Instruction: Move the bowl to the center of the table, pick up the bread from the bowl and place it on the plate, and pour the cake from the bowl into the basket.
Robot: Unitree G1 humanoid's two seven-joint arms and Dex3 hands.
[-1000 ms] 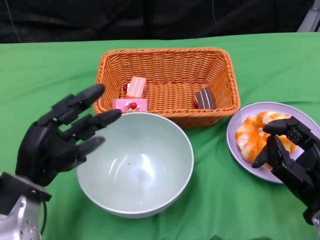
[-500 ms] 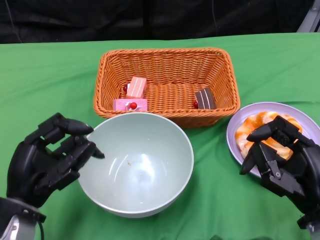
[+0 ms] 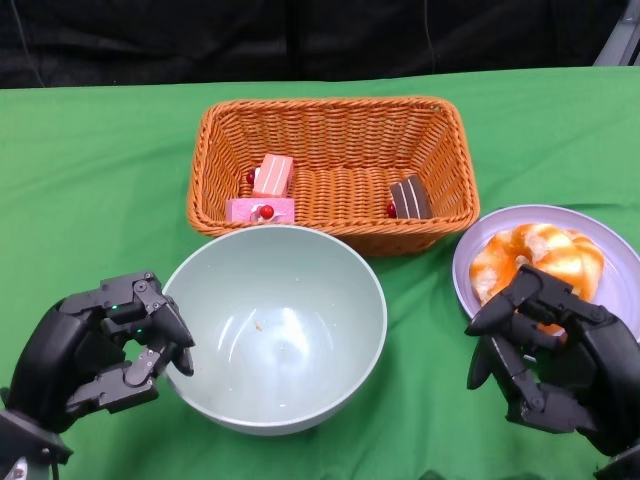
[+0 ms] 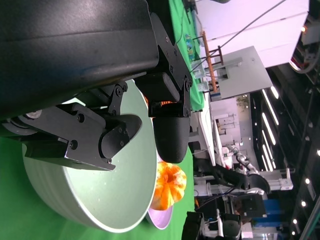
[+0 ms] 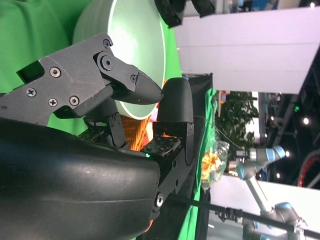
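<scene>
While your head view shows both curled, empty robot hands, left and right, both wrist views show the bowl's outer wall.

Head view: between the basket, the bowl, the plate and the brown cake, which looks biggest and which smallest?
1. Basket, the largest in the picture.
2. Bowl, a little smaller, though it sits nearer the camera, so the gap is unsure.
3. Plate, partly hidden by the right hand.
4. Brown cake, clearly smallest.
</scene>
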